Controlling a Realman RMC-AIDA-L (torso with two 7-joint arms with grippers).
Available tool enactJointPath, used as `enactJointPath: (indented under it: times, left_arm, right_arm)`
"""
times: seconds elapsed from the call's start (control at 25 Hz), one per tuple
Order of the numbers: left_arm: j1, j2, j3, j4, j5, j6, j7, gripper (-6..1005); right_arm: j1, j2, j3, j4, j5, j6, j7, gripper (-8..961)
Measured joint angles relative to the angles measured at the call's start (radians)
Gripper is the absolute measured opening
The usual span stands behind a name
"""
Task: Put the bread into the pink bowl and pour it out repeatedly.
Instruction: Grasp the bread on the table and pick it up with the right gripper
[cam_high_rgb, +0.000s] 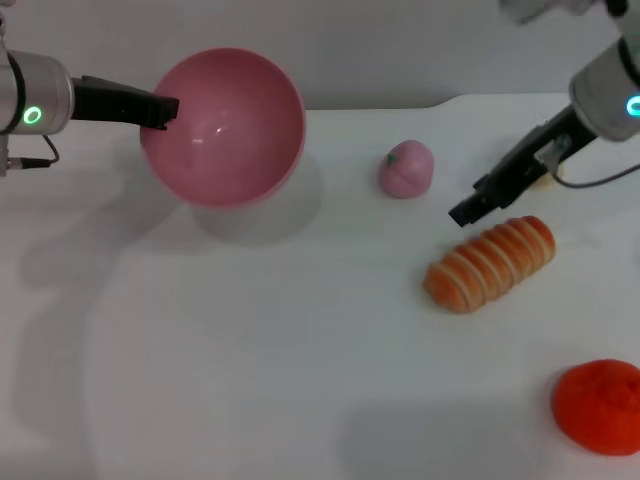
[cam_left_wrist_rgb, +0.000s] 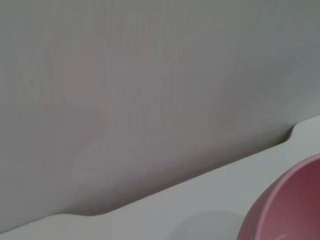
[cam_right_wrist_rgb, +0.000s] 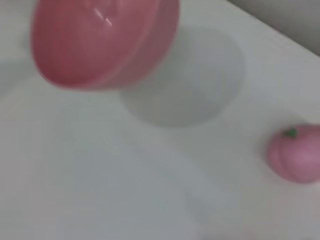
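The pink bowl (cam_high_rgb: 225, 125) hangs above the table at the back left, tipped so its empty inside faces me, and throws a shadow on the surface below. My left gripper (cam_high_rgb: 160, 108) is shut on its left rim. Part of the bowl's wall (cam_left_wrist_rgb: 290, 205) shows in the left wrist view, and most of the raised bowl (cam_right_wrist_rgb: 100, 40) shows in the right wrist view. The bread (cam_high_rgb: 490, 262), striped orange and cream, lies on the table at the right, striped side up. My right gripper (cam_high_rgb: 468, 210) hovers just behind and above the bread's left half, apart from it.
A small pink peach toy (cam_high_rgb: 405, 168) (cam_right_wrist_rgb: 295, 157) sits between the bowl and the bread. A flat orange-red round thing (cam_high_rgb: 600, 405) lies at the front right corner. The white table's (cam_high_rgb: 250, 350) back edge runs close behind the bowl.
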Motion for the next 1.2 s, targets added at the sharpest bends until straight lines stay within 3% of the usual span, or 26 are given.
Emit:
enactJointPath:
  times: [0.12, 0.2, 0.56, 1.2]
  left_arm:
    - [0.006, 0.0, 0.0, -0.001, -0.036, -0.001, 0.021, 36]
    - [0.008, 0.0, 0.0, -0.003, -0.057, -0.001, 0.029, 36]
    - [0.011, -0.002, 0.0, -0.018, -0.066, -0.003, 0.029, 36]
    - [0.011, -0.003, 0.012, -0.02, -0.088, 0.001, 0.023, 36]
  right_arm:
    - [-0.025, 0.043, -0.006, -0.018, -0.099, -0.047, -0.021, 546]
    - [-0.033, 0.05, -0.008, -0.01, -0.111, -0.065, -0.029, 546]
    - [-0.047, 0.055, -0.008, 0.149, -0.096, -0.184, -0.077, 547]
    - [-0.043, 0.057, -0.011, 0.259, -0.074, -0.295, -0.125, 543]
